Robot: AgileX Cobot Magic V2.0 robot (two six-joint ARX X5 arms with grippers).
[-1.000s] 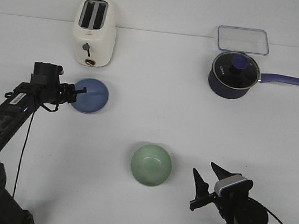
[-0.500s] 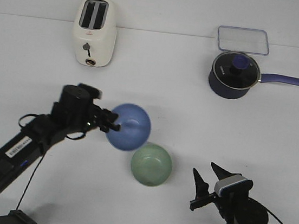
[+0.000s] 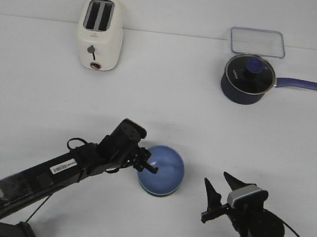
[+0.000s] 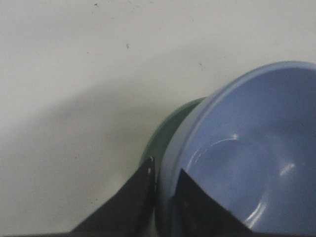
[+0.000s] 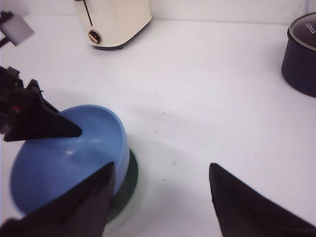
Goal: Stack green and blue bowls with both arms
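My left fingers (image 3: 146, 164) pinch the blue bowl's (image 3: 163, 170) nine-o'clock rim — it sits nested over the green bowl (image 4: 165, 131) — while my right fingers (image 3: 218, 196), spread and empty, wait at three o'clock.

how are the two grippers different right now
The left gripper is shut on the rim of the blue bowl, which sits over the green bowl; the right gripper is open and holds nothing. The left reaches over mid-table; the right sits back near the table's front edge. Both are black and two-fingered.

white table (image 3: 165, 108), seemingly pale wall (image 3: 178, 5)
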